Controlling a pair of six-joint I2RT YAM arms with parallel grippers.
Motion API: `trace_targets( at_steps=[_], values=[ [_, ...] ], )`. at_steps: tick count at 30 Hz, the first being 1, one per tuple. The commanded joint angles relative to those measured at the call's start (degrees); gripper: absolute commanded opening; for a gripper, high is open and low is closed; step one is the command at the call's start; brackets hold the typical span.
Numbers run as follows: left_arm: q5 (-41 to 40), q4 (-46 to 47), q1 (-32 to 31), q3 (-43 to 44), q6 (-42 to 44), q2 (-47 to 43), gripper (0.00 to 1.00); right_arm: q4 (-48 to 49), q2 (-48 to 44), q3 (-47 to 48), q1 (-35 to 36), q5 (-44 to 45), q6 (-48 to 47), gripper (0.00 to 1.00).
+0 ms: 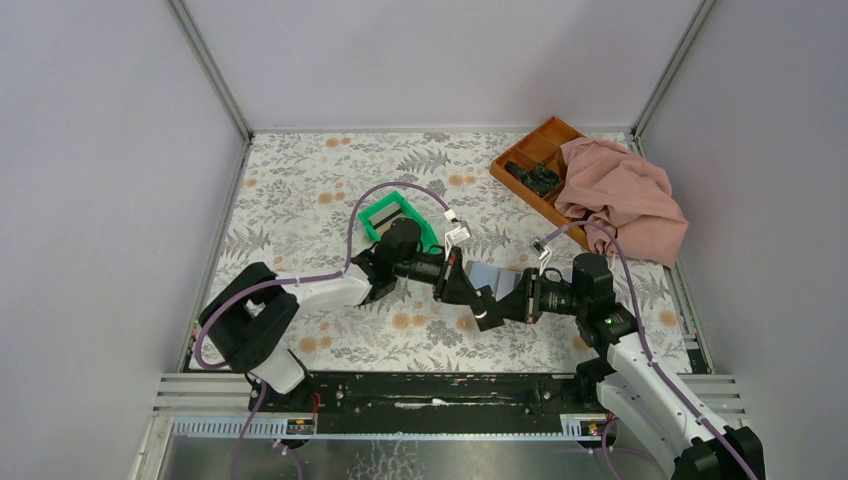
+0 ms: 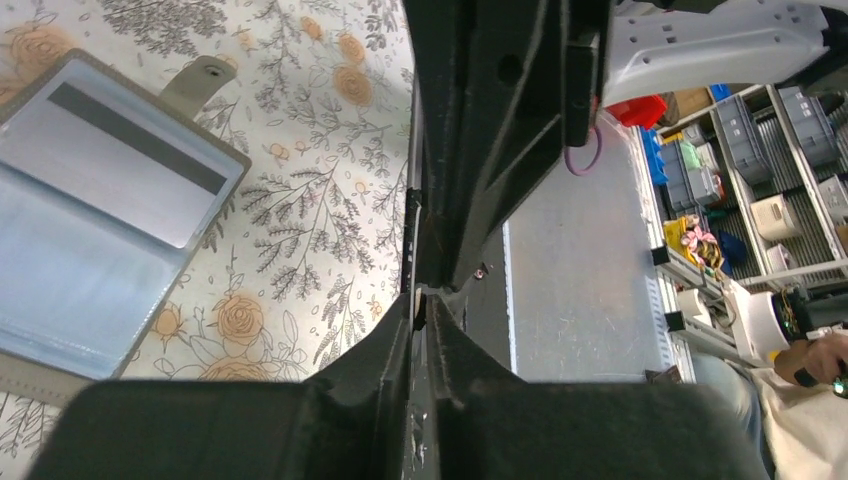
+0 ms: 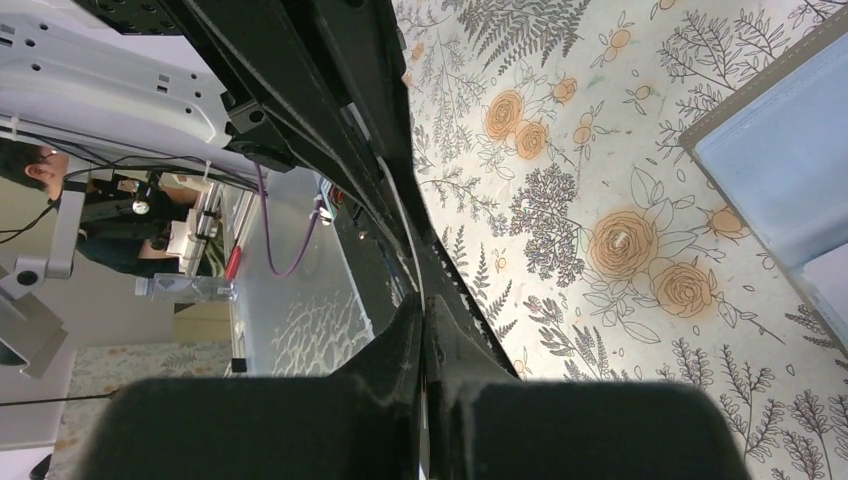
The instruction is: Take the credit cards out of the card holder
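Top external view, left to right: left gripper (image 1: 478, 300) with fingers pinched together, then the flat pale blue-grey folding card holder (image 1: 497, 276) lying open on the floral tablecloth (image 1: 300, 200), then the right gripper (image 1: 520, 297), closed on a thin dark card. A grey dark-striped credit card (image 2: 120, 170) sits in its sleeve; nothing pins the holder, so tugging a card could drag the whole thing along.
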Motion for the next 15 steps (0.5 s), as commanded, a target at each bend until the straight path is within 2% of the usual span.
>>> trace_targets(
  at_steps=[1,2,4,5,8,12,15],
  values=[
    [2.3,3.5,-0.4,0.3,1.5,-1.3,0.07,2.9,-0.5,0.2,0.6,-1.5,0.8,0.00],
    [2.3,3.8,-0.4,0.1,1.5,-1.6,0.02,2.8,-0.9,0.3,0.5,-1.2,0.8,0.00],
    [1.6,5.1,-0.4,-0.6,1.1,-2.2,0.00,2.5,-2.0,0.4,0.6,-0.1,0.5,0.25],
    [1.2,6.0,-0.4,-1.0,0.8,-2.7,0.00,2.2,-2.9,0.5,0.5,0.6,0.2,0.31],
    [-0.5,10.6,-0.1,-3.0,-1.6,-4.1,0.00,-0.2,-6.2,1.3,0.5,4.5,-1.1,0.44],
    [-2.7,24.2,1.1,-7.8,-10.2,-6.0,0.00,-1.8,-11.4,1.3,0.5,10.8,-2.0,0.48],
    [-6.0,34.3,1.7,-12.0,-15.7,-8.5,0.00,-0.4,-15.1,0.3,0.6,14.6,-1.3,0.49]
  ],
)
